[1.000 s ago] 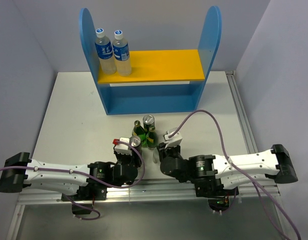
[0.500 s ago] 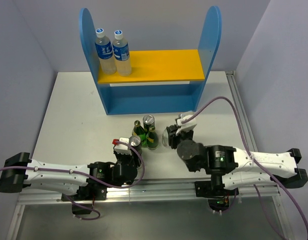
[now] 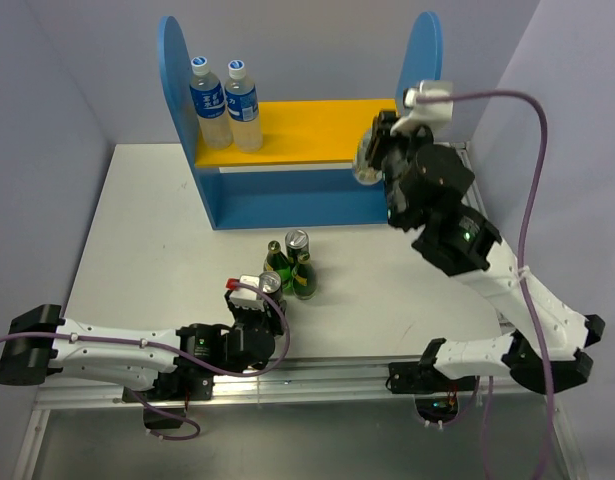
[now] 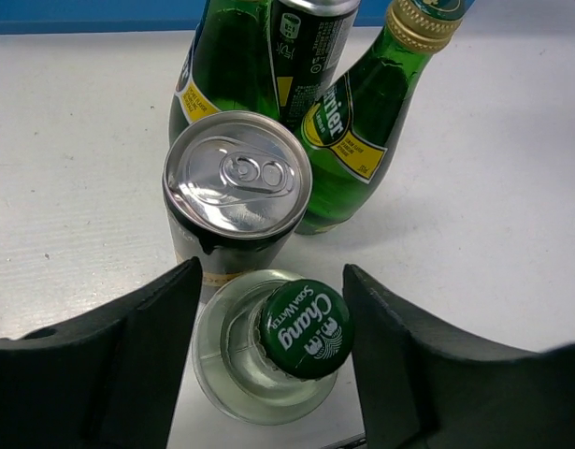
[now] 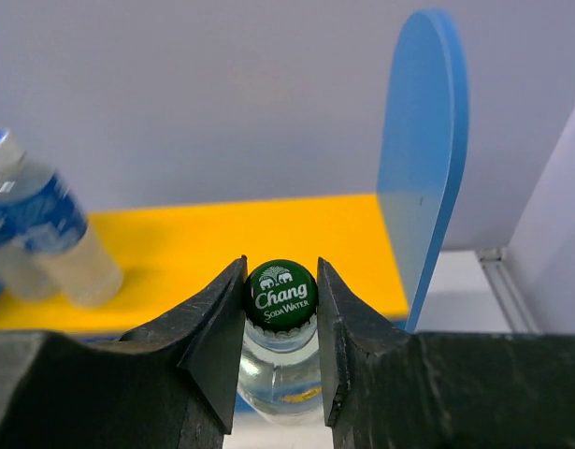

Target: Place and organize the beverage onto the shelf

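Observation:
My right gripper (image 5: 280, 299) is shut on the green cap of a clear glass bottle (image 5: 280, 374). It holds the bottle in the air in front of the yellow upper board (image 5: 222, 243) of the blue shelf (image 3: 287, 195), by the right side panel (image 5: 423, 140). In the top view that bottle (image 3: 367, 158) hangs at the board's right end. My left gripper (image 4: 271, 281) is open and straddles a second clear bottle (image 4: 304, 329) on the table, with a gap only on the left side of its cap. Just beyond stand a silver-topped can (image 4: 238, 178), two green bottles (image 4: 357, 131) (image 4: 222, 75) and another can (image 4: 310, 37).
Two taller blue-labelled plastic bottles (image 3: 207, 100) (image 3: 242, 105) stand at the left end of the upper board. The drinks cluster (image 3: 292, 265) sits in front of the shelf's lower compartment. A metal rail (image 3: 482, 230) runs along the table's right edge.
My right arm has lifted the clear bottle from the table beside the cluster up to the right end of the shelf's upper board. The left arm has stayed in place.

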Controlling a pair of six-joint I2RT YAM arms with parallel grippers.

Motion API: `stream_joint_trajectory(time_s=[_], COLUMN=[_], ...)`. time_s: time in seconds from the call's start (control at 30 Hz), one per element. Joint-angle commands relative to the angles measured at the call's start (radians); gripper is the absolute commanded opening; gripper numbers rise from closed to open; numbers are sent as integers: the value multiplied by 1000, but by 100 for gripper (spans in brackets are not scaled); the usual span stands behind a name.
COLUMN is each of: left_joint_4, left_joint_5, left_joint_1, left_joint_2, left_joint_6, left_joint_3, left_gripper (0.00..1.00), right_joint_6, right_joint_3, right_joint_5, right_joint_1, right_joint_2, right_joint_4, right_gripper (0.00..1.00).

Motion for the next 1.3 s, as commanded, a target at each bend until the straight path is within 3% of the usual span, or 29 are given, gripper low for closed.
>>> stream_joint_trajectory(time_s=[0.0,0.37,0.57,0.77,0.8,0.83,0.9,0.93,0.97,1.03,1.07,1.27], left_joint_4=[7,-2,-22,-24,-21,-21,-24,-25,-28,-36,-38,-48], left_joint_5=[11,28,28,24,25,24,24,24,22,21,21,10], left_joint_1=[4,2,4,4,2,4,4,2,2,4,4,4], left_joint_2=[-20,-34,-50,-48,-48,-48,-47,-45,-45,-44,-44,-44], left_joint_6=[11,14,0,2,7,8,10,10,8,3,5,13], left_joint_3=[-1,-3,-8,-9,-9,-8,-4,-1,0,5,5,23], left_gripper=[69,73,80,88,89,90,93,93,94,94,95,95], right_joint_6=[-46,83,100,146,152,157,166,171,175,186,187,241], right_joint_3=[167,460,567,494,468,451,402,391,379,357,350,252], right_joint_5=[-136,-320,-339,-336,-331,-331,-331,-329,-323,-320,-319,-337], right_joint_1=[-103,-448,-516,-542,-542,-542,-544,-544,-542,-544,-544,-539], right_joint_2=[94,427,536,516,512,498,484,473,470,458,453,358], right_joint_4=[105,10,-27,-12,-7,-3,16,22,27,28,30,21], right_gripper=[0,0,0,1,7,31,56,77,85,98,100,100])
